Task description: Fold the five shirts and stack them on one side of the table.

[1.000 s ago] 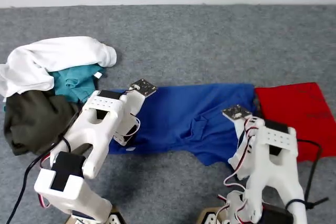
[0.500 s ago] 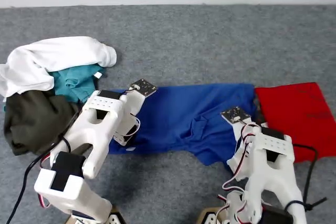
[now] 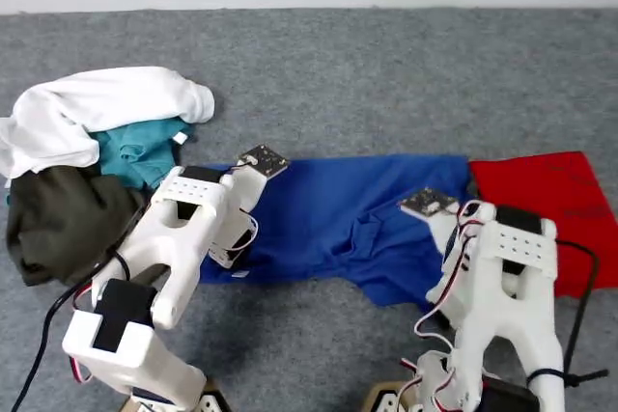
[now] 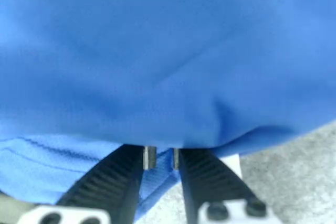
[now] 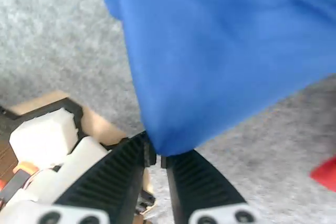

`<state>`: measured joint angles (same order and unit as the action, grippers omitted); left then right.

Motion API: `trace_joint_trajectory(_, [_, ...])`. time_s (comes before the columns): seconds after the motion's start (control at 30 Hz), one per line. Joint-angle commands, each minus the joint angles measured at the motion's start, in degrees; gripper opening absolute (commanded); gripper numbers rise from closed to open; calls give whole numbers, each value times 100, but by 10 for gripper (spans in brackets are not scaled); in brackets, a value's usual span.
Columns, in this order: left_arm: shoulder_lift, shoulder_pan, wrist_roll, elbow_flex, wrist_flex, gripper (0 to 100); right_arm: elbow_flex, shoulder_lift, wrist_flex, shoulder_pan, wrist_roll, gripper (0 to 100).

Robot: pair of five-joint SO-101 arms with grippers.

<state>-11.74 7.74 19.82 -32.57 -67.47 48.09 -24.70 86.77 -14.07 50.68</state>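
Folding scene: blue shirt (image 3: 328, 209) spread on table (image 3: 386, 74), held at two points along its near edge.

Just beside it on the right, a flat red shirt (image 3: 541, 190); far left, a heap of white shirt (image 3: 97, 108) over teal shirt (image 3: 140, 151), with olive shirt (image 3: 58, 219) against them. Near hem partly hidden under two white arms (image 3: 183, 229). Grey, felt-like table surface; soft creased knit cloth, puckered near the blue middle. Left gripper (image 4: 160, 158): black ribbed fingers (image 4: 110, 182) drawn nearly together, clamped on the blue hem. Right gripper (image 5: 156, 158): likewise closed, pinching a blue corner.
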Motion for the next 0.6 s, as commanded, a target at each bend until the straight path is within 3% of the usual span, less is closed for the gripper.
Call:
trace_joint_trajectory(0.0, [-97, 44, -26, -40, 281, 73, -448, -136, 48, 163, 70, 11])
trace_joint_trajectory(0.37, [-97, 44, -26, -40, 281, 73, -545, -119, -1279, 1182, -949, 11])
trace_joint_trajectory(0.57, [-97, 44, -26, -40, 281, 73, -536, -66, -2264, 1279, -1389, 11])
